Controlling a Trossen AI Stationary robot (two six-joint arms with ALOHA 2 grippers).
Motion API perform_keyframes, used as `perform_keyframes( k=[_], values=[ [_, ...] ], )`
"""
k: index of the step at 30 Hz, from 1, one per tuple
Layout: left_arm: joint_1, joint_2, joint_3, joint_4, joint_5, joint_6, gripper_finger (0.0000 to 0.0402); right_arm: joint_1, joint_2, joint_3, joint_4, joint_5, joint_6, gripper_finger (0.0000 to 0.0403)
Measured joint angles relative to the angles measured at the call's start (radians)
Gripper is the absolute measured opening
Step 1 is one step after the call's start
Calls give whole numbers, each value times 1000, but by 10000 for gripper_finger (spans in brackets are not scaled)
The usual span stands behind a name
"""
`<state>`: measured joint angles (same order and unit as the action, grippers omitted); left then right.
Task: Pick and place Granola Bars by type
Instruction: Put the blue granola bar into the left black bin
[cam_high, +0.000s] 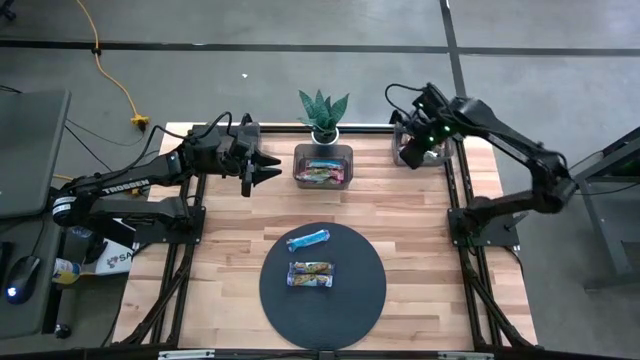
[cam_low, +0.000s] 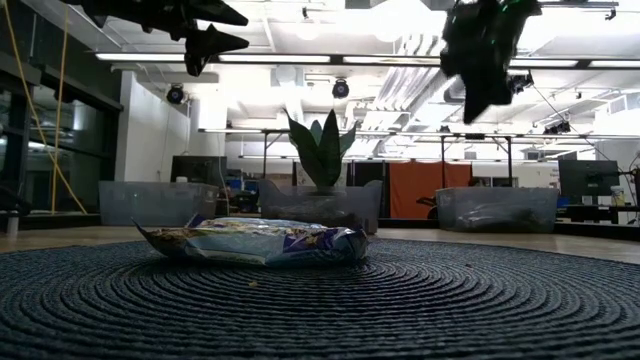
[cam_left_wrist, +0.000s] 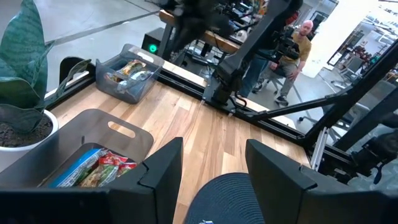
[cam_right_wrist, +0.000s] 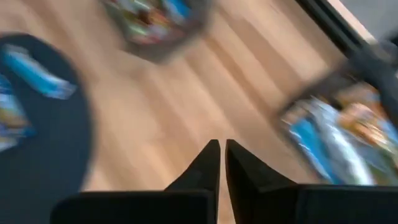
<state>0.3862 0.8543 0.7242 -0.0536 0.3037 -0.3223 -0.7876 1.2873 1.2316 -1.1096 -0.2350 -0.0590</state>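
Right gripper (cam_high: 408, 152) is pinched shut on nothing, hovering over the right bin (cam_high: 418, 147). Left gripper (cam_high: 262, 168) hangs spread open beside the middle bin (cam_high: 323, 166); three granola bars (cam_high: 309, 273) sit on the mat (cam_high: 355, 300).

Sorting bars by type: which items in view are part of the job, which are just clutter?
Job:
- blue bar on the mat
- brown-orange bars on the mat
- bars already in the middle bin
- bars in the right bin
- right gripper, shut, empty, above the table near the right bin
- left gripper, open, waiting beside the middle bin

Clutter:
- potted plant
- round dark mat
- yellow cable
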Motion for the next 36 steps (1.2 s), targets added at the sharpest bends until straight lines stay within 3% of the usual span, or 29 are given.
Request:
perform_keyframes(
  k=[6, 13, 18, 24, 31, 36],
  values=[
    [0, 0, 0, 0, -1, 3, 172, 143, -211, -134, 205, -136, 116, 2],
    [0, 0, 0, 0, -9, 3, 172, 315, -518, -464, 665, -187, 376, 1],
    [0, 0, 0, 0, -9, 3, 172, 419, -717, -696, 1003, -110, 549, 0],
    [0, 0, 0, 0, -11, 3, 172, 518, -885, -888, 1311, 40, 607, 0],
    [0, 0, 0, 0, -25, 2, 172, 622, -956, -1009, 1608, 172, 507, 0],
    [0, 0, 0, 0, -27, 2, 172, 677, -954, -1035, 1631, 176, 473, 0]
  ],
)
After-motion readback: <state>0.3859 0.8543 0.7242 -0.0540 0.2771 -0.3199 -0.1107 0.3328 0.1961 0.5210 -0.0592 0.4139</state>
